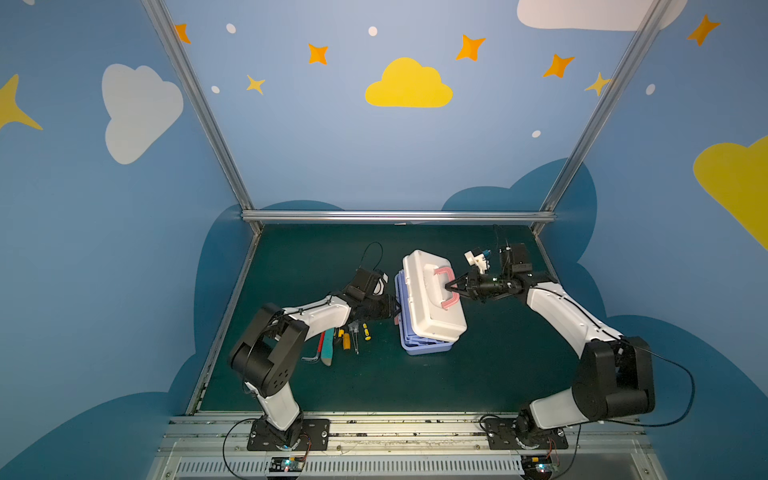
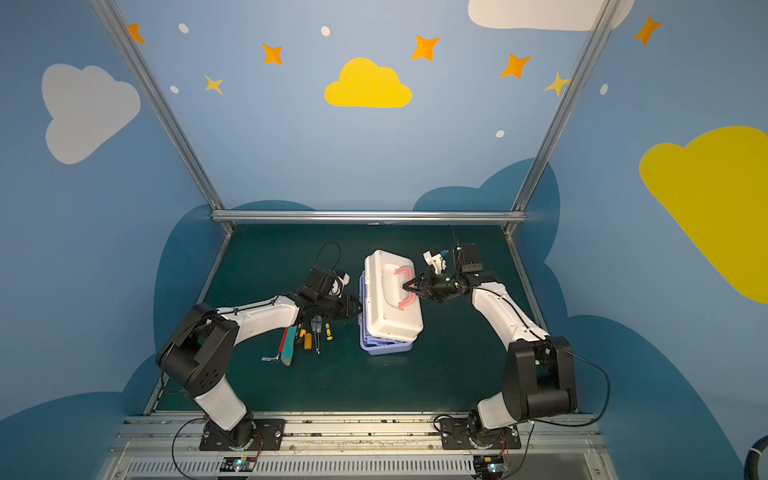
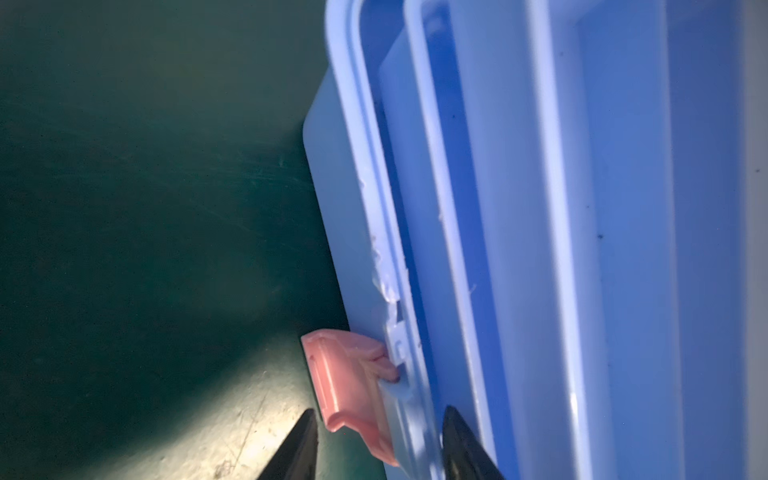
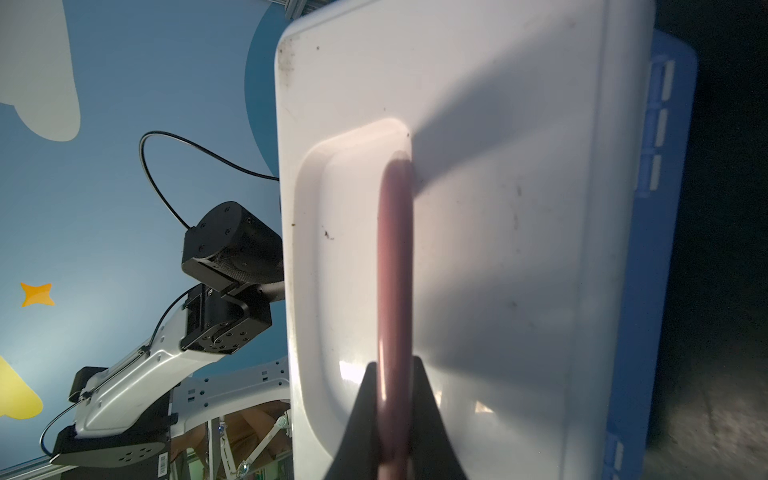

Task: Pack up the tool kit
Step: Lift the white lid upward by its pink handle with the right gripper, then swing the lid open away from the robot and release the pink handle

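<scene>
The right end effector (image 1: 448, 286) clamps the pink handle (image 1: 444, 271) of the tool kit (image 1: 432, 316) on the worktop (image 1: 498, 374), while the left end effector (image 3: 379, 415), jaws apart, straddles the kit's base rim (image 3: 365, 166) beside the latch (image 3: 336, 374), with screwdrivers (image 1: 366, 331) and hex key (image 1: 311, 358) left of the kit.

I count two robot arms here, the left arm (image 1: 316, 312) and the right arm (image 1: 557, 305). There is one tool kit (image 1: 430, 309), with one pink handle (image 1: 441, 271) and one pink latch (image 3: 340, 374). Beside it lie one hex key (image 1: 311, 358) and at least two yellow-handled screwdrivers (image 1: 346, 341). The other tools overlap, so I cannot count them.

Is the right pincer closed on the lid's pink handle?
Yes, in the right wrist view the right pincer clamps the pink handle, a finger on each side.
</scene>
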Available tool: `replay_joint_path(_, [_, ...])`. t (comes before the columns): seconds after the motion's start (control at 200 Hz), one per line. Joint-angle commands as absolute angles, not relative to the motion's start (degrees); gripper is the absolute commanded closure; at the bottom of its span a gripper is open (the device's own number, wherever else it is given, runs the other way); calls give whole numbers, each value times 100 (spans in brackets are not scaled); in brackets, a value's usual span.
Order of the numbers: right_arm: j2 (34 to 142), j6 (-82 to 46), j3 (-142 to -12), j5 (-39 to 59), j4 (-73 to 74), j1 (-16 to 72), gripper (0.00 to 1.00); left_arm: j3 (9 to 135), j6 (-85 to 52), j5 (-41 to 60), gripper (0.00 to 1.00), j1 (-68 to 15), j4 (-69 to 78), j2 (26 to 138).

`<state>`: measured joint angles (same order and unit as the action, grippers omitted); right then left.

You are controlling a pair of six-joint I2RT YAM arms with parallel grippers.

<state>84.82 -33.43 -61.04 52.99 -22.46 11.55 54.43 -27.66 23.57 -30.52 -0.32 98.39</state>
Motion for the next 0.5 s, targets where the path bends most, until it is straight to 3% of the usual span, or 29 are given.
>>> replay_joint_path(0.0, [8332, -3392, -6108, 5568, -2004, 1143, 100, 5528, -2698, 2316, 52, -3041, -150, 9949])
replay_joint_path(0.23, [8152, -2843, -6248, 5408, -2720, 643, 100, 5617, -2531, 1846, 60, -3046, -564, 10006])
replay_joint_path(0.386, [8148, -2368, -6185, 5181, -3316, 102, 100, 5641, -2563, 1950, 60, -3041, -504, 10067])
replay_joint_path(0.491, [8082, -2216, -6070, 5010, -3566, -241, 88, 5659, -2627, 2016, 60, -3047, -414, 10089])
